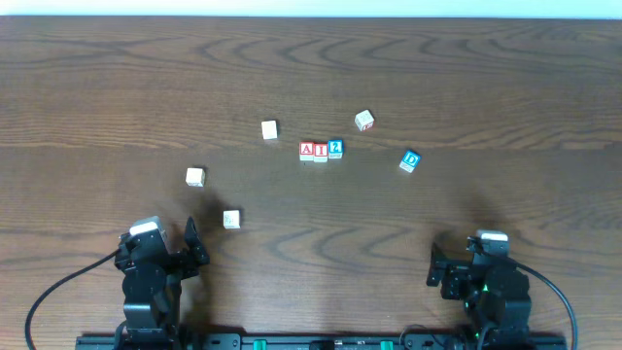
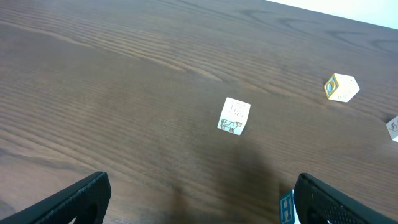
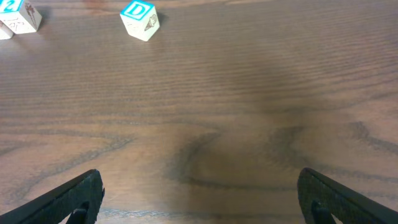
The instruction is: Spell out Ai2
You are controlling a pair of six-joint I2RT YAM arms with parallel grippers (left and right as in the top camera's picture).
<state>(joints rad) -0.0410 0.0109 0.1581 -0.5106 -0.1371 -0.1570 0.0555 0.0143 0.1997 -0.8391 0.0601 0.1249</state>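
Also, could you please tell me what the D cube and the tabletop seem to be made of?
D cube: probably pale wood, matte, with a white letter on a printed blue face; its light faces show no gloss. Tabletop: dark brown wood or wood-look laminate, satin; grain lines run across it.

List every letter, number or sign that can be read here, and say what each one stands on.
"A", white on red: top of the A cube, left end of the row.
"I", white on red: top of the I cube, middle of the row.
"2", white on blue: top of the 2 cube, right end of the row.
"D", white on blue: top of the D cube, apart from the row.
The pale cube in the left wrist view: faint marks, unreadable.
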